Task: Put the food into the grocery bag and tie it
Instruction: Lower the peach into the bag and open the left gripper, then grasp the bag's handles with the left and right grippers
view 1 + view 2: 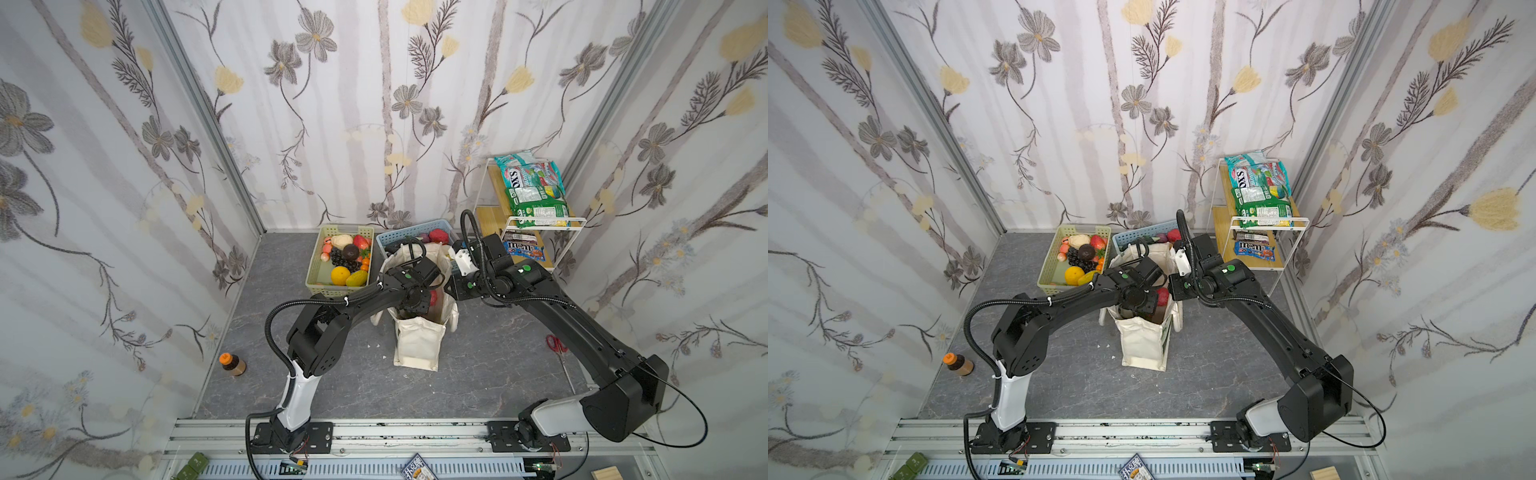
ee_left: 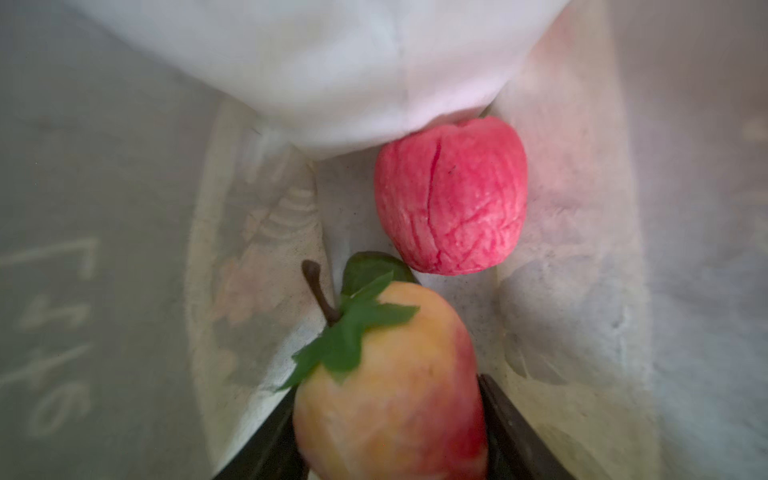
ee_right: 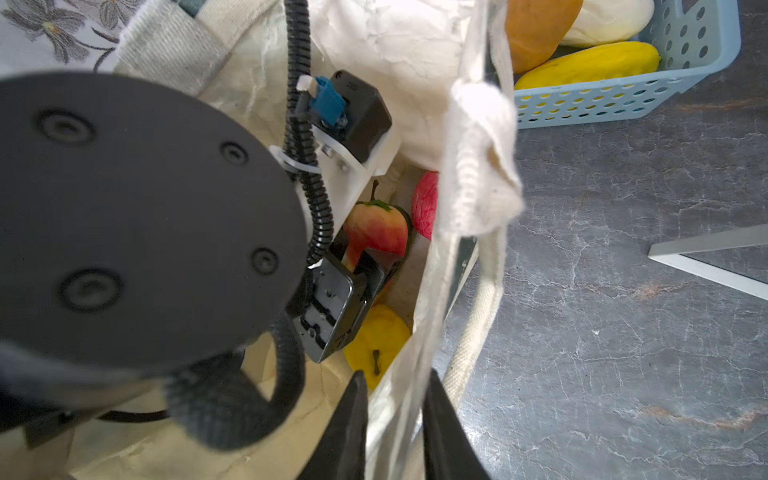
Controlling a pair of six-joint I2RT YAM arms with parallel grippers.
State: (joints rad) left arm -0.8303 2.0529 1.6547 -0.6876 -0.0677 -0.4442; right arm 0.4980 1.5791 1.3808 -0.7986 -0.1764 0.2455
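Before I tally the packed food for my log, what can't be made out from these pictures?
- Inside of the cream canvas tote bag, both top views: the left arm covers its mouth.
- Yellow toy fruit, right wrist view: partly behind the left end effector.
- Red wrinkled toy fruit, left wrist view: top under a bag fold.
- Blue slotted plastic basket, both top views: bag and right arm hide most contents.

My left gripper (image 3: 376, 249) is hidden under my own arm in both top views. In the left wrist view the red-yellow fruit (image 2: 390, 395) is blurred and cut off by the picture edge. My right gripper (image 3: 397, 432) shows only in part, and I cannot tell if it already presses the grocery bag (image 3: 415, 50) wall.
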